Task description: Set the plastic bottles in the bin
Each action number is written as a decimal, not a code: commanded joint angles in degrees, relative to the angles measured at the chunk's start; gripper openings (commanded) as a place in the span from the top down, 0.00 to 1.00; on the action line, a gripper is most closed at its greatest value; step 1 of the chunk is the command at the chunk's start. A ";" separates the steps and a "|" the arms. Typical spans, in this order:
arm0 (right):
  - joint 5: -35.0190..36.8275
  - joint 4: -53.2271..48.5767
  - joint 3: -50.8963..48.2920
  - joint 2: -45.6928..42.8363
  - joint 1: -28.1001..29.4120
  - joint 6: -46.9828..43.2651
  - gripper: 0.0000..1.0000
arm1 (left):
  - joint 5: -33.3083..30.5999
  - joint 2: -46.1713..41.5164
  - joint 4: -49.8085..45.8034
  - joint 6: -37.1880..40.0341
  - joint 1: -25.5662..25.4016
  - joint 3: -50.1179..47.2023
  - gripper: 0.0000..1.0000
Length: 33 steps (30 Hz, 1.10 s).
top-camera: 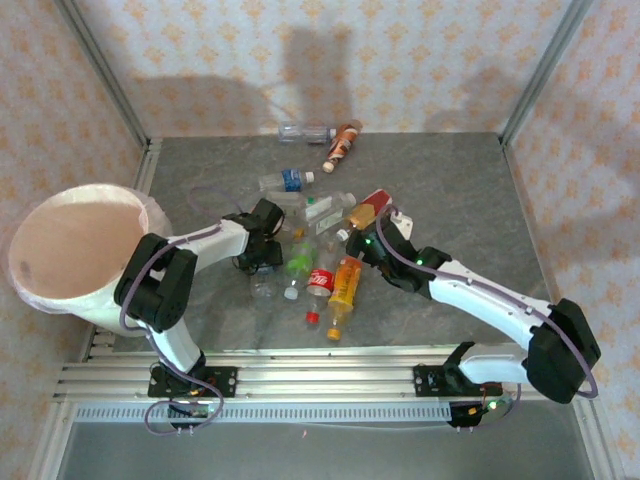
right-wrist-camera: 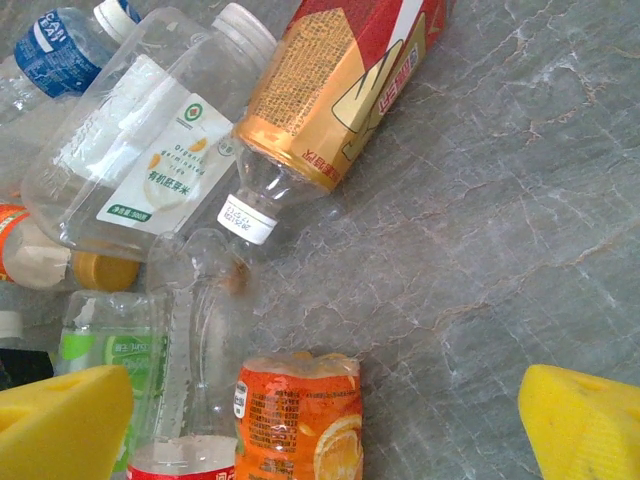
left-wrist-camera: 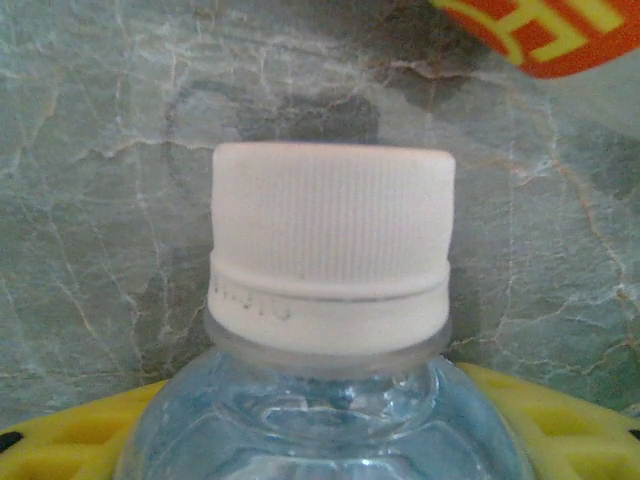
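The left gripper (top-camera: 260, 252) pinches a clear white-capped bottle (left-wrist-camera: 330, 300) below its neck, likely for carrying to the bin (top-camera: 92, 312), well apart to its left. The right gripper (right-wrist-camera: 325, 432) is spread, with an orange-labelled bottle (right-wrist-camera: 298, 400) on the table beyond its pads (right-wrist-camera: 60, 420), probably for grasping.

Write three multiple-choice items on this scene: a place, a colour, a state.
1. In the top view, the bin stands: A) at the left B) at the far right C) between the arms
2. In the left wrist view, the clear bottle has a cap that is: A) red B) white C) green
3. The right gripper is: A) shut on a bottle B) shut empty C) open

A: it sits at the picture's left side.
B: the ribbed cap is plainly white.
C: its yellow pads stand far apart.
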 commanded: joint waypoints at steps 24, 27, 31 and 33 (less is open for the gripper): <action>9.30 9.35 -3.64 -4.66 0.26 0.63 0.01 | -30.97 -32.21 -21.48 14.22 0.53 41.92 0.62; 9.49 9.47 -4.49 -5.54 0.26 0.67 0.01 | -44.73 -33.40 -22.93 20.52 0.86 44.42 0.62; 10.31 9.69 -4.99 -6.21 0.26 -0.24 0.01 | -53.33 -35.47 -21.20 26.70 3.59 44.05 0.62; 10.35 9.74 -4.78 -6.21 0.26 -0.61 0.01 | -55.30 -36.77 -18.41 28.56 6.23 41.32 0.61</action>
